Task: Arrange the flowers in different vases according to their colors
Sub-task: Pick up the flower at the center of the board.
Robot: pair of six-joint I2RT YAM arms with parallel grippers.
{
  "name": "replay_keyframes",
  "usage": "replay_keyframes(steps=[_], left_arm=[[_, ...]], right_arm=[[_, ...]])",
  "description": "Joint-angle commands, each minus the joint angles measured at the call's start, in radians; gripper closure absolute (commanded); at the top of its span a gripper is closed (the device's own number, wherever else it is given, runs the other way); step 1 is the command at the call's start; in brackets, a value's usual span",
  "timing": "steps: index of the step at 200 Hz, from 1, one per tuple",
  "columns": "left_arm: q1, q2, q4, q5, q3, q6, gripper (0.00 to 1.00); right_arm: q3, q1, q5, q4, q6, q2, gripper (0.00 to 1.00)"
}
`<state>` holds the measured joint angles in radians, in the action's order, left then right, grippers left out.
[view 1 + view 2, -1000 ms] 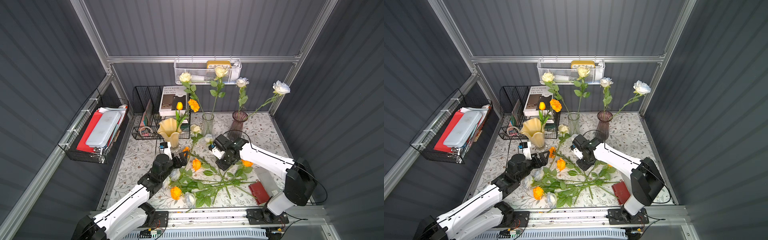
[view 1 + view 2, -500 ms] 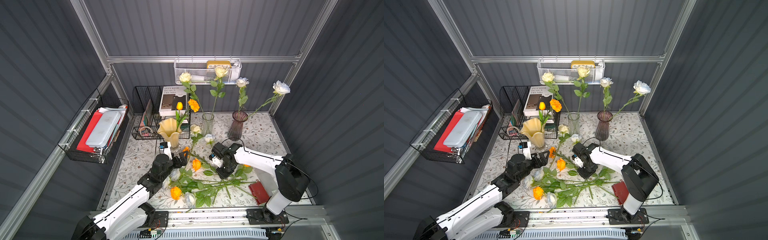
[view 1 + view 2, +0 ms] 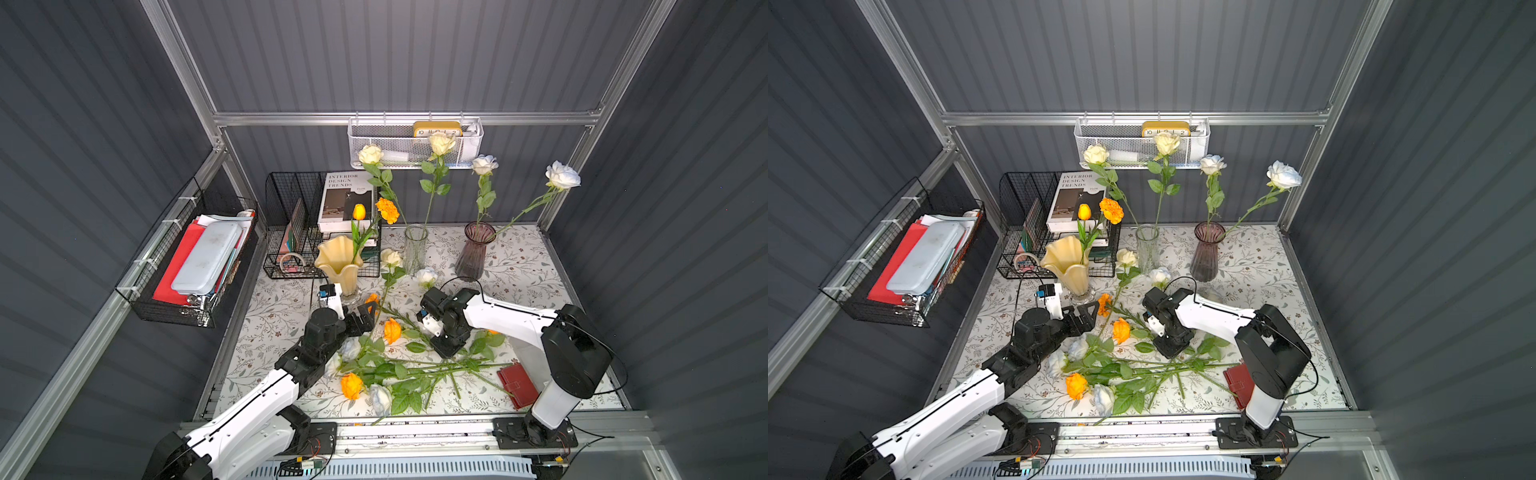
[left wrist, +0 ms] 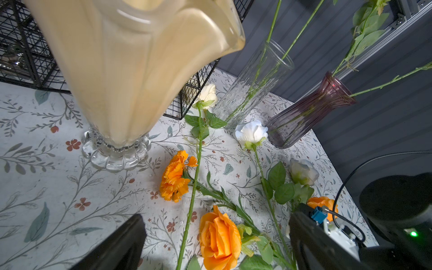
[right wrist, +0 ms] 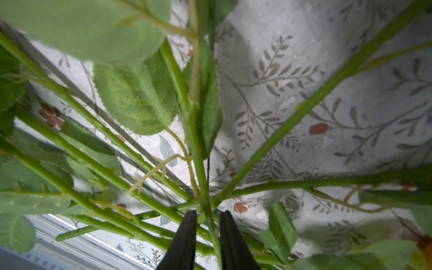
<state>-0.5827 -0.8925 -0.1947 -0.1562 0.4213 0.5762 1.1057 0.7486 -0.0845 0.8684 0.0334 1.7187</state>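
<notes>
Loose flowers [image 3: 399, 370] lie in a heap on the table. My right gripper [image 5: 208, 217] points down into their green stems [image 5: 198, 163]; its fingers straddle one stem, narrowly open. In both top views it stands mid-table [image 3: 446, 351] [image 3: 1169, 349]. My left gripper [image 4: 215, 243] hangs wide open over an orange rose [image 4: 219, 236], beside the yellow vase [image 4: 131, 70]. That vase [image 3: 338, 259] holds a tulip [image 3: 358, 212] and a marigold [image 3: 387, 205]. The clear vase [image 3: 415, 249] holds two cream roses, the purple vase [image 3: 473, 251] two white ones.
A red wallet [image 3: 517, 386] lies at the front right beside the right arm's base. A black wire rack [image 3: 299, 232] with a book stands behind the yellow vase. A black basket [image 3: 195, 266] hangs on the left wall, a white mesh basket [image 3: 415, 145] on the back wall.
My right gripper has come down and toward the front into the stem pile, and its fingers have narrowed around a stem. The left arm has stayed still.
</notes>
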Motion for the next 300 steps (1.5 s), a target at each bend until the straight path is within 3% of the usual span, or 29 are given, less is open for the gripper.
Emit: replay_keyframes(steps=[1,24,94,127,149,186,248,300], left_arm=[[0.001,0.016,-0.015,0.013,-0.018,-0.018,0.01],[0.001,0.012,-0.014,0.012,-0.015,-0.019,0.01],[0.002,0.014,-0.015,0.013,-0.016,-0.020,0.01],[0.001,0.017,-0.015,0.012,-0.016,-0.020,0.01],[0.002,0.013,-0.016,0.013,-0.016,-0.020,0.01],[0.002,0.013,-0.016,0.013,-0.016,-0.021,0.01],[0.002,0.015,-0.016,0.014,-0.015,-0.021,0.01],[0.002,0.001,-0.018,0.016,-0.012,-0.022,0.01]], right_arm=[[0.001,0.017,0.028,0.022,-0.018,0.014,0.76],[-0.010,0.020,0.046,0.014,-0.025,0.013,0.77],[0.000,0.028,0.139,0.002,-0.029,0.003,0.96],[0.027,0.028,0.219,0.011,-0.005,-0.019,1.00],[0.065,0.028,0.255,0.033,0.017,-0.043,1.00],[0.121,0.028,0.201,0.080,0.055,-0.118,1.00],[0.138,0.026,0.211,0.079,0.095,-0.323,1.00],[0.191,-0.012,0.346,-0.167,0.175,-0.404,1.00]])
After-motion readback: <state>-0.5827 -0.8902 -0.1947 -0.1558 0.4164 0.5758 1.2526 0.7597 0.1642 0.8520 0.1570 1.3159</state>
